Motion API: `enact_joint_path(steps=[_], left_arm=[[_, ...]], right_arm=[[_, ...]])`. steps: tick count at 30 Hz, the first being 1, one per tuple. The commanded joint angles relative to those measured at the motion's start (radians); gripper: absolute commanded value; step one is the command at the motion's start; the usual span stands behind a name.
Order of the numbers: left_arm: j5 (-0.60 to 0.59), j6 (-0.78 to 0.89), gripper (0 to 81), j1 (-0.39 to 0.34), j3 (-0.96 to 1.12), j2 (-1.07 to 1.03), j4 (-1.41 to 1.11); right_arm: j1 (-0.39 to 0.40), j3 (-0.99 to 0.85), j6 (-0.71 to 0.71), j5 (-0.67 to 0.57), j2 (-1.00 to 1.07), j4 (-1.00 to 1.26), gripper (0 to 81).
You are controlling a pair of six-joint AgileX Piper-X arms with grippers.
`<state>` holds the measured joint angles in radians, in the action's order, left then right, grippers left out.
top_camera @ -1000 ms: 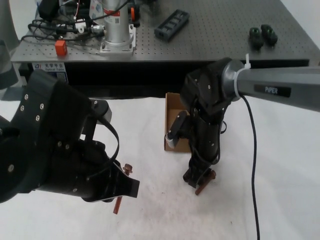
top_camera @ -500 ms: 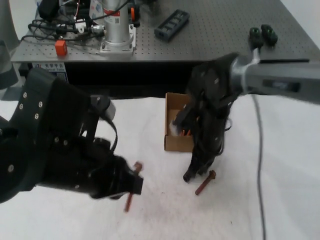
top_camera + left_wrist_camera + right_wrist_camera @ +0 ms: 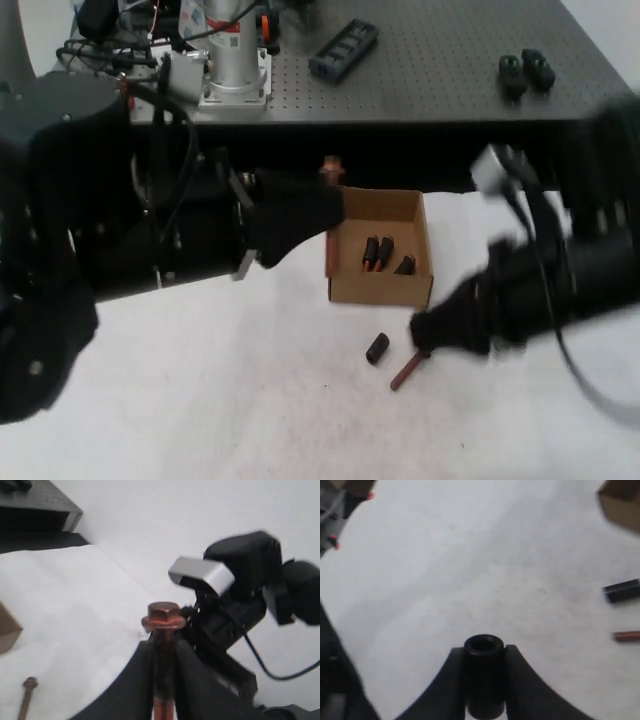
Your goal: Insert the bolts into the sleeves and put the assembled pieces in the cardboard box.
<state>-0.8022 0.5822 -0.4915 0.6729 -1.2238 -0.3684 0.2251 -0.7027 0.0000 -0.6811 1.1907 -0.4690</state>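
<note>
Left claw: clamped on the held bolt. In the high view it stood at mid-frame, against the left wall of the cardboard box.
Held bolt: copper-coloured with a hexagonal head. It was gripped by the shank between the two fingers, with the head clear above the fingertips. In the high view the head appeared at the upper left corner of the box.
Right claw: clamped on the held sleeve. In the high view it lay right of centre in the lower half, in front of the box.
Held sleeve: a black tube whose open bore projected just past the fingertips.
Cardboard box: open at the top, resting on the white cloth at the centre of the high view.
Pieces in the box: three dark pieces lay on the box floor. Two lay side by side with reddish ends, and the third lay nearer the right wall.
Loose sleeve: black, lying on the cloth just below the front wall of the box.
Loose bolt: lay tilted on the cloth just right of the loose sleeve and apart from it, with its upper end near the right claw.
White cloth: covered the tabletop across the lower half of the high view.
Perforated tabletop: spanned the upper part of the high view, behind the cloth.
</note>
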Motion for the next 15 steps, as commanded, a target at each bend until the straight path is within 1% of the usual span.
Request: enact_joint_path(steps=[1,3,6,9,12,15], left_arm=[[-0.067,0.111,0.6,0.003,-0.001,-0.047,-0.141],[-0.077,0.141,0.6,0.003,-0.001,-0.071,-0.186],[-0.078,0.156,0.6,0.003,-0.001,-0.087,-0.194],[-0.085,0.156,0.6,0.003,-0.001,-0.086,-0.195],[-0.097,0.158,0.6,0.003,-0.001,-0.086,-0.195],[-0.128,0.158,0.6,0.003,-0.001,-0.086,-0.195]], right_arm=[[0.078,0.118,0.151,-0.060,-0.058,0.231,1.1],[0.133,0.163,0.208,-0.053,-0.061,0.374,1.1],[0.178,0.181,0.262,0.007,-0.061,0.525,1.1],[0.185,0.181,0.295,0.040,-0.057,0.637,1.1],[0.185,0.181,0.343,0.040,-0.045,0.734,1.1],[0.183,0.181,0.364,0.044,-0.034,0.784,1.1]])
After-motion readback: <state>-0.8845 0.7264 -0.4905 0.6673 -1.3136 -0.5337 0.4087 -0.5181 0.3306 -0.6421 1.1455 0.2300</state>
